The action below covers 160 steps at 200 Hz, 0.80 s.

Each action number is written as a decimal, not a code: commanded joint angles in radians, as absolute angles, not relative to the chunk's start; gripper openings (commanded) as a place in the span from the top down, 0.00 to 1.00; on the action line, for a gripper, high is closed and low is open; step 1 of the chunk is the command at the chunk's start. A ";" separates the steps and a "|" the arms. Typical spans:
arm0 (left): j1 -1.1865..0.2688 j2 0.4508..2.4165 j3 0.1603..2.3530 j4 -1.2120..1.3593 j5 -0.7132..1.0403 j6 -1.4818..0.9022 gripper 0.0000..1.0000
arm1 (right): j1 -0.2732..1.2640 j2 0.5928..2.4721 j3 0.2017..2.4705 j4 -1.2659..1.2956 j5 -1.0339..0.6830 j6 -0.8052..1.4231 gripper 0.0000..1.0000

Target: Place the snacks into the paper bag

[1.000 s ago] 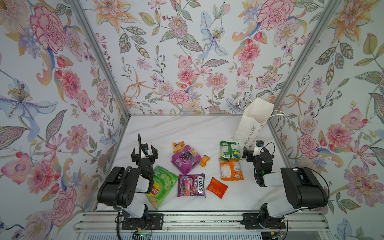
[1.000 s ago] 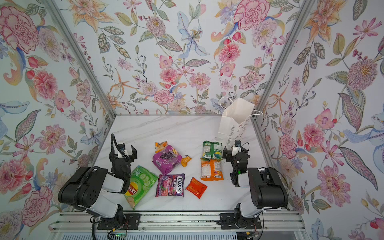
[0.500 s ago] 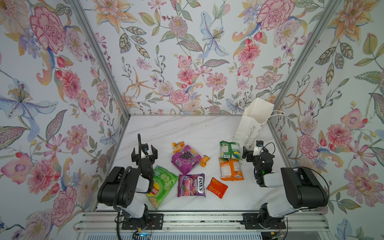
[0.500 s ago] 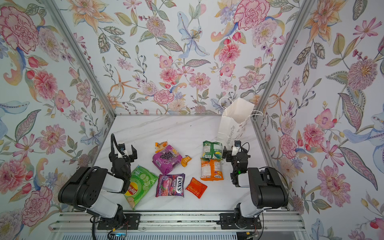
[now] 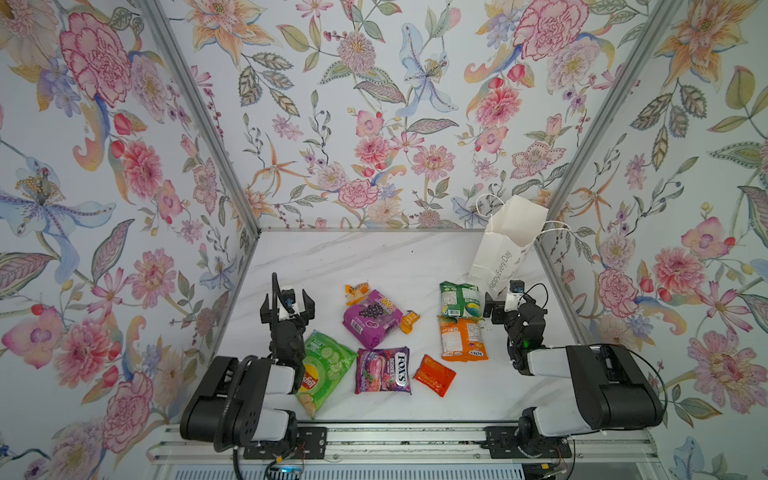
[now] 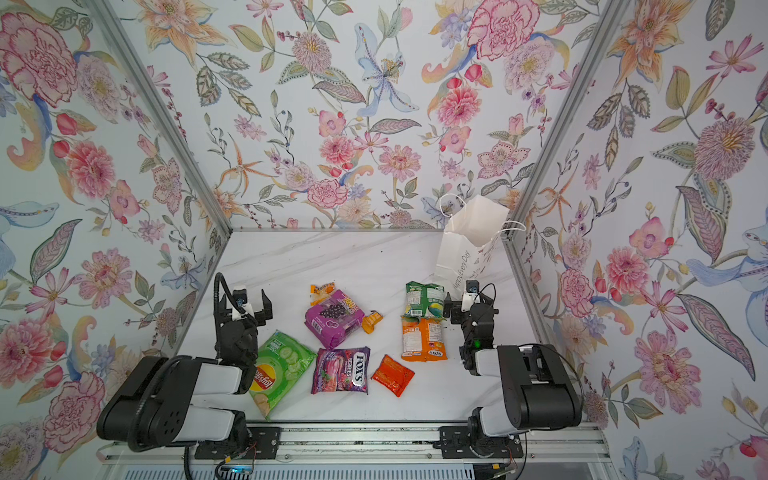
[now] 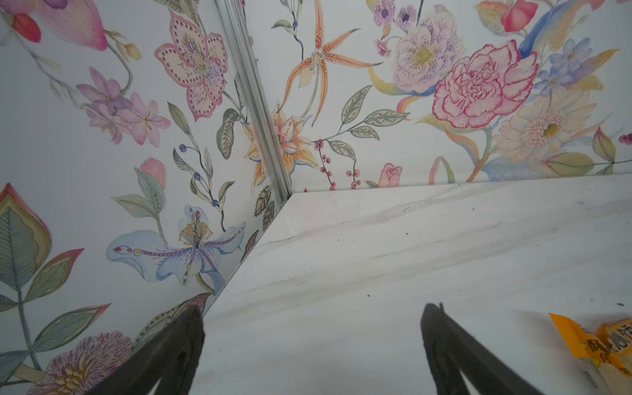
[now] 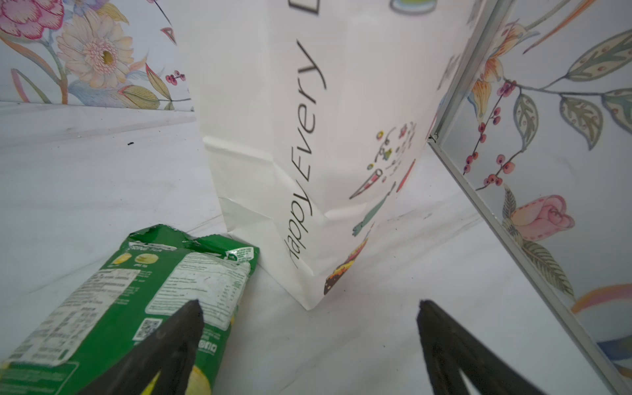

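Left claw [image 5: 287,300] gapes at full spread and holds nothing. In the left wrist view its fingers [image 7: 191,328] stand wide apart over bare table [image 7: 376,260], touching no packet. An orange sachet [image 7: 598,342] lies off to one side, clear of them. In both top views this claw [image 6: 244,301] hangs near the left wall, just past the far end of the Lay's [image 5: 326,368].

Right claw [image 5: 505,302] is equally wide and also empty. In the right wrist view one finger [image 8: 184,328] overlaps the green pack [image 8: 136,301]. Whether it touches cannot be told. The other finger stands over bare table. The bag [image 8: 325,154] rises just ahead, between the fingers' lines, not gripped.

The bag [image 5: 505,245] stands upright in the far right corner, mouth up, close against the right wall. The green pack [image 5: 459,300] lies just beside its base.

All the snacks lie flat on the table, outside the bag:
- orange FOX'S [image 5: 461,338], touching the green pack's near end
- grape pack [image 5: 372,318] in the middle, with the orange sachet [image 5: 356,289] at its far edge
- a second sachet [image 5: 409,322] at the grape pack's right edge
- purple FOX'S [image 5: 382,370], nearer the rail
- red sachet [image 5: 434,375], just right of the purple FOX'S
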<state>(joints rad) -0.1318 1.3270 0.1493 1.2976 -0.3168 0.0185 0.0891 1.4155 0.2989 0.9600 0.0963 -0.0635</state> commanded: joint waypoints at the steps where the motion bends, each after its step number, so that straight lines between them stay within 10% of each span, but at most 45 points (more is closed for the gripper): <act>1: -0.147 1.178 0.206 1.064 -0.305 0.014 0.01 | 0.126 1.307 0.337 0.820 0.153 -0.089 0.01; 69: -0.147 0.850 0.562 0.208 -0.497 -0.473 0.01 | 0.049 0.930 0.585 0.058 0.061 0.594 0.01; 86: -0.139 0.824 0.659 -0.100 -0.666 -0.707 0.01 | -0.059 0.876 0.637 -0.049 -0.187 0.625 0.01; 160: -0.112 0.823 0.568 0.017 -0.072 -0.579 0.01 | -0.065 0.860 0.956 -0.528 -0.164 0.488 0.01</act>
